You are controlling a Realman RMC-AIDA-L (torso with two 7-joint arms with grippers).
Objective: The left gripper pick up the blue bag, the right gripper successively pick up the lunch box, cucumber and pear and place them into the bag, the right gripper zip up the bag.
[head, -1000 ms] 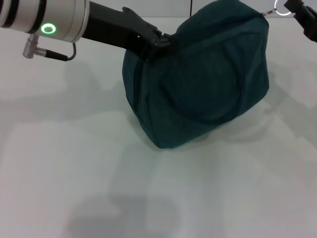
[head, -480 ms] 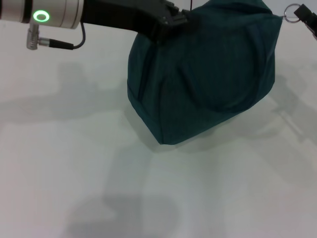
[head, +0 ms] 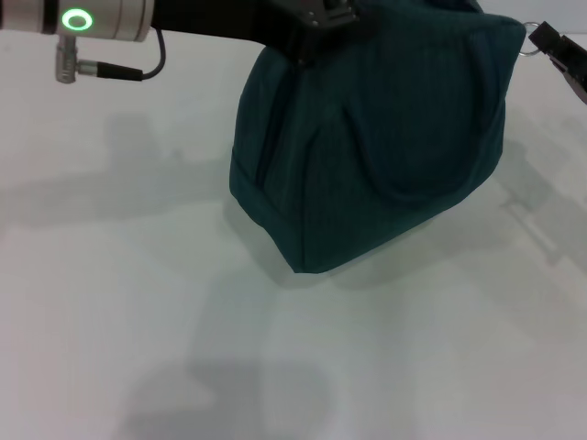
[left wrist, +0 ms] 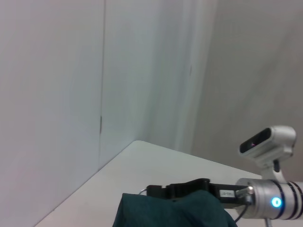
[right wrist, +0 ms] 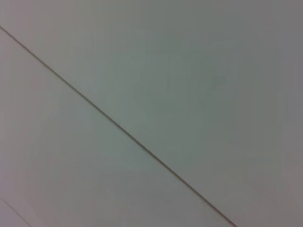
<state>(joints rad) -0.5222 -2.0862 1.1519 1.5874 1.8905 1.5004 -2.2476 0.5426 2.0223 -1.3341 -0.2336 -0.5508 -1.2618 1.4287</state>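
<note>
So over the last second the blue bag got lifted toward the far side, left end effector clamped on its top left corner. Right end effector sits by the zipper ring, grip unclear; zipping looks about finished.

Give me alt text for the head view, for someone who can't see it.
A large teal-blue bag sits on a white table. The left pincer grips its top corner on the robot's left side. At the opposite top corner, the right pincer is at the metal ring zipper pull.
</note>
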